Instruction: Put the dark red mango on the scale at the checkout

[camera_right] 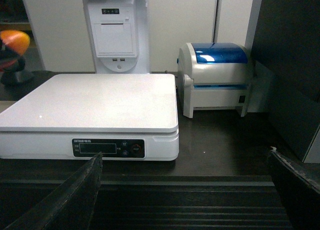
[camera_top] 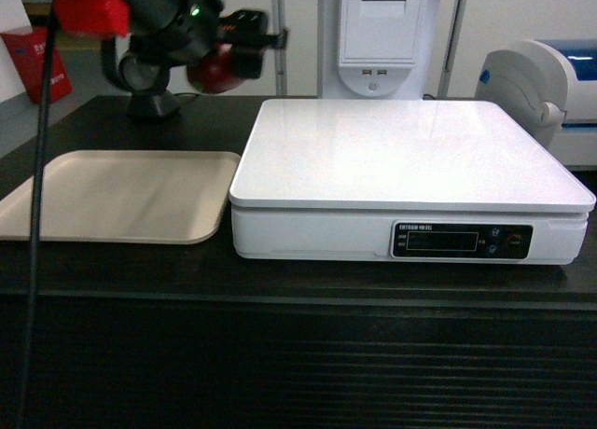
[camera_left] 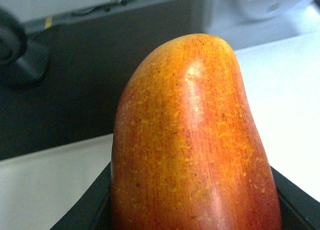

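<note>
My left gripper (camera_top: 229,51) is shut on the dark red mango (camera_top: 213,72) and holds it in the air over the back left of the checkout (camera_top: 298,289) counter. It hangs above the gap between the beige tray and the scale's far left corner. In the left wrist view the mango (camera_left: 190,140) fills the frame, red shading to orange, with black fingers (camera_left: 85,210) on both sides. The white scale (camera_top: 410,159) sits mid-counter, its top bare. My right gripper (camera_right: 185,195) is open in front of the counter's ribbed front, right of the scale (camera_right: 95,100), holding nothing.
A beige tray (camera_top: 121,196) lies left of the scale. A black round stand (camera_top: 152,103) is behind the tray. A white-and-blue printer (camera_right: 215,75) stands right of the scale, and a white receipt terminal (camera_top: 378,33) behind it. A dark panel (camera_right: 290,65) rises at far right.
</note>
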